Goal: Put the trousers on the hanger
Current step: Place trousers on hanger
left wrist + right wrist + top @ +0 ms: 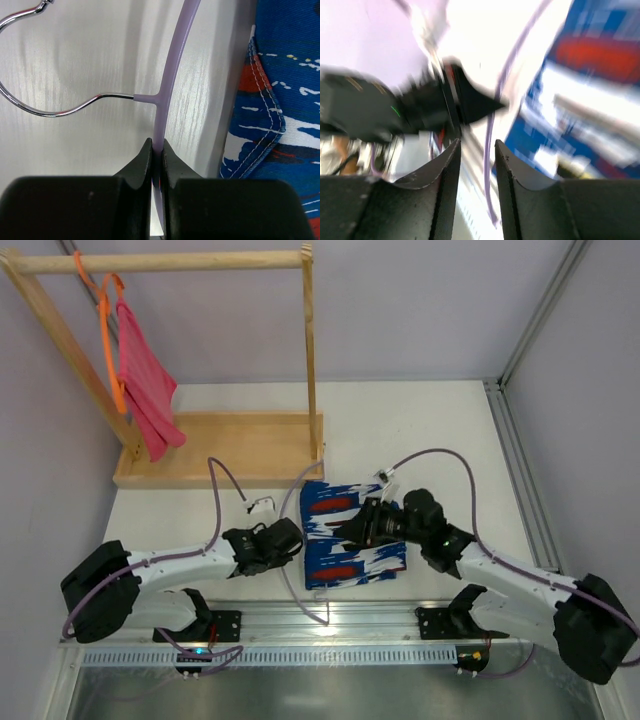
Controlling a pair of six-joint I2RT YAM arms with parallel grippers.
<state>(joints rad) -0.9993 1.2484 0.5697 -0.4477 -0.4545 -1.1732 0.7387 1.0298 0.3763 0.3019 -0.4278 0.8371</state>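
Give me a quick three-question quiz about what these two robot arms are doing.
1. True or false: the left claw is shut on the lavender hanger.
2. Where are the printed trousers? A hanging up; B folded on the table; C on the floor.
3. Fill in: the second hanger, on the wooden rack, is coloured ____.
Key: 1 true; 2 B; 3 orange.
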